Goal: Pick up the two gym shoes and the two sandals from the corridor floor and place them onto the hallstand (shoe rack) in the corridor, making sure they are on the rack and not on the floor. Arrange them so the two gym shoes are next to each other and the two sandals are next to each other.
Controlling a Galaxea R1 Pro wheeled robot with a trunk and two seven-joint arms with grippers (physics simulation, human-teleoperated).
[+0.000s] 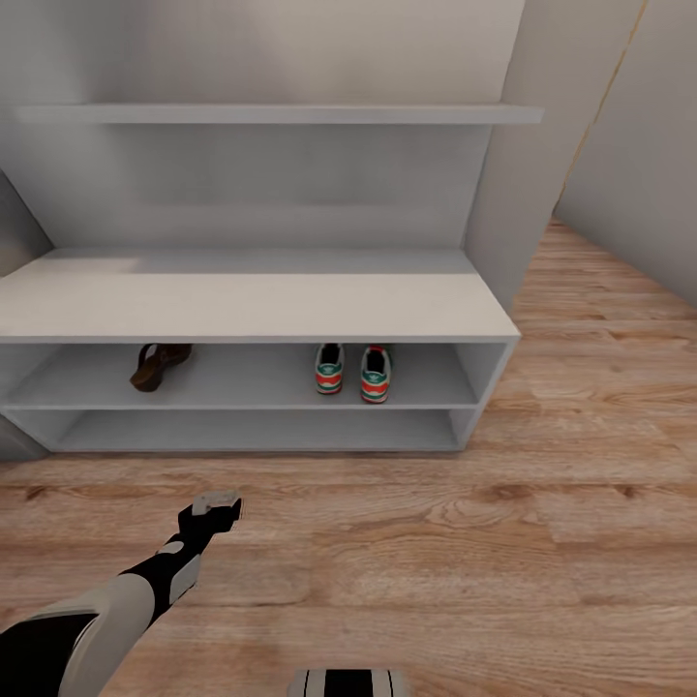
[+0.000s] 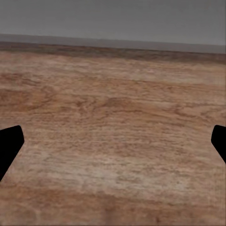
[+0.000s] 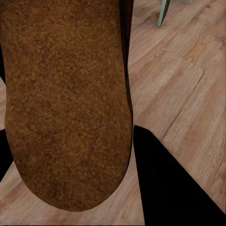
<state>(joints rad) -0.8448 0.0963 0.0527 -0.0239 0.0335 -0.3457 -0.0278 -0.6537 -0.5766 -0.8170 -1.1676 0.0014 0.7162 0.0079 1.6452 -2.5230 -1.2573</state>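
Your left gripper (image 2: pixel 113 146) jaws spread wide over bare corridor floor (image 1: pixel 436 561), your right gripper (image 3: pixel 70 141) clamping one sandal (image 3: pixel 66 103), other sandal (image 1: pixel 158 365) and both gym shoes (image 1: pixel 352 372) mid-frame on hallstand (image 1: pixel 242 305) upper open shelf.

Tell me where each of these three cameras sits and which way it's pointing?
Head view: on the robot's head, looking forward and down at the hallstand, two gym shoes and one sandal on its shelf; the left arm's end effector shows.
Left wrist view: by the left end effector, facing the wood floor; dark fingertips at both edges.
Right wrist view: by the right end effector, a brown sandal sole close up.
All three share the floor.
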